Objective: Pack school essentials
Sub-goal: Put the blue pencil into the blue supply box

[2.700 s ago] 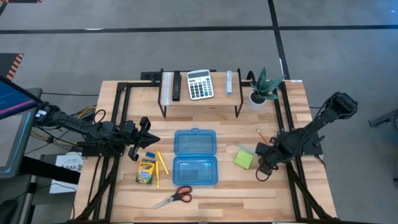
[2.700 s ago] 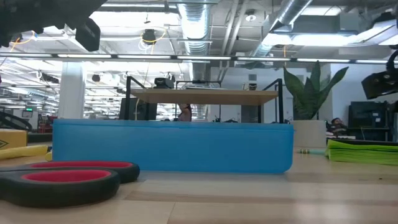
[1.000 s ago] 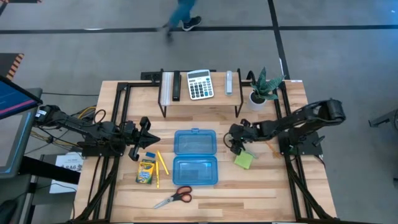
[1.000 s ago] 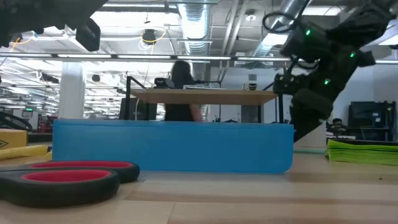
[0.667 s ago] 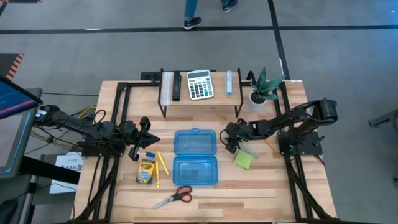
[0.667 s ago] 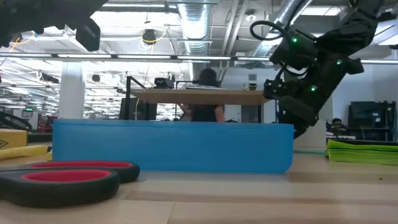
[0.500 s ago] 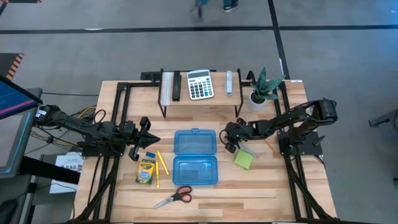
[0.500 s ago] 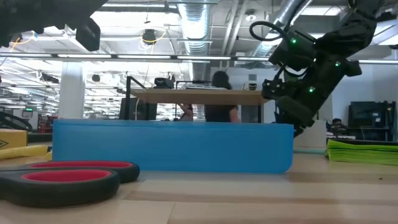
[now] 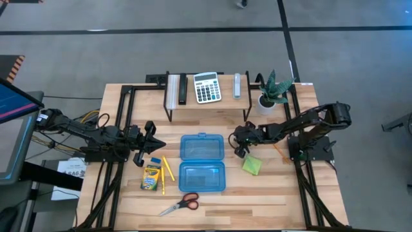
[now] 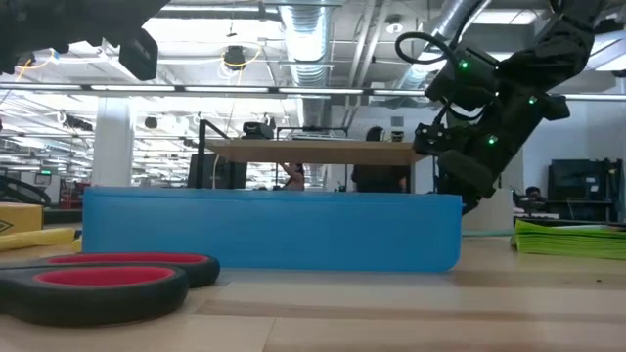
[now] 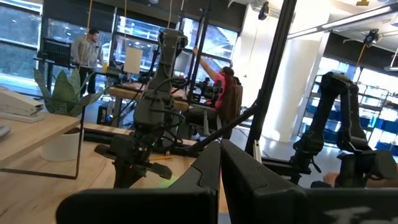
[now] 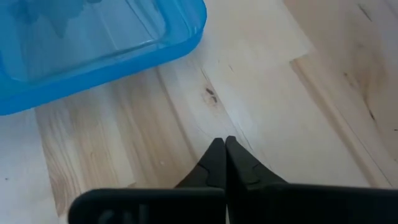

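Observation:
The open blue case [image 9: 201,161] lies mid-table. My right gripper [image 9: 241,151] stands just right of it, pointing steeply down at bare wood, shut, with nothing between its fingers [image 12: 222,147]. The lime-green sticky-note pad [image 9: 252,165] lies flat just on the near side of it. Left of the case lie the crayon box [image 9: 150,176], a blue eraser [image 9: 154,160] and yellow pencils [image 9: 167,169]. The red-handled scissors [image 9: 180,204] lie near the front edge. An orange pencil [image 9: 279,150] lies under my right arm. My left gripper [image 9: 154,145] waits shut, left of the case.
A raised shelf [image 9: 206,103] at the back carries the calculator [image 9: 206,87]. The potted plant [image 9: 270,91] stands at the back right. In the low view the case's wall [image 10: 272,230] hides my right gripper's fingertips. There is bare wood right of the pad.
My right gripper has shut from wide open over the wood between the case and the pad, and nothing shows between its fingers. A person has walked past behind the table.

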You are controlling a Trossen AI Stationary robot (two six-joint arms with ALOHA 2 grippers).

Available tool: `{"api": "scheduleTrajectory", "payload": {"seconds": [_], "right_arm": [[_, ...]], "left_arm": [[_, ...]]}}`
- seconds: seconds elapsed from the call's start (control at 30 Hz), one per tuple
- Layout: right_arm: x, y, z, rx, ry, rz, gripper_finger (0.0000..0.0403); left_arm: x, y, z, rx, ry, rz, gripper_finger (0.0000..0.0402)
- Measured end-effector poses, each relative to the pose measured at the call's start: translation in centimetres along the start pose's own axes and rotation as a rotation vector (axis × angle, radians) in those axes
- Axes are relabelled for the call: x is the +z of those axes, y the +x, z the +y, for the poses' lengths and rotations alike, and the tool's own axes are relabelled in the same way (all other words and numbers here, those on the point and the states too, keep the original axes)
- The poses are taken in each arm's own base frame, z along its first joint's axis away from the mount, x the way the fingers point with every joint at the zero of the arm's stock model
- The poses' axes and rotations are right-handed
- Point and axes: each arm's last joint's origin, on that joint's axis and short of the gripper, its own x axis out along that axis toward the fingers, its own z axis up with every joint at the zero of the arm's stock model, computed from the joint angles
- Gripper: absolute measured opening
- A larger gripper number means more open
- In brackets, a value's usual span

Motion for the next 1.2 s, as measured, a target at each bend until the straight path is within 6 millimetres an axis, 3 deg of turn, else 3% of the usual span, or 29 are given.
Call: {"api": "scheduleTrajectory", "payload": {"seconds": [0.63, 0.8, 1.03, 1.2], "right_arm": [[0.9, -3.7, -0.2, 0.064, 0.038, -0.068, 0.0002], [0.8, -5.5, -0.8, 0.057, 0.068, -0.065, 0.0036], [-1.0, -8.3, -2.3, -0.075, 0.166, 0.048, 0.0085], [-3.1, -8.6, -3.6, -0.170, 0.297, 0.189, 0.0109]], "left_arm": [[0.0, 0.0, 0.0, -0.001, -0.001, -0.003, 0.0000], [0.0, 0.0, 0.0, -0.001, -0.007, -0.003, 0.0000], [0.0, 0.0, 0.0, -0.002, -0.006, 0.000, 0.0000], [0.0, 0.0, 0.0, -0.001, -0.007, -0.001, 0.0000]]}}
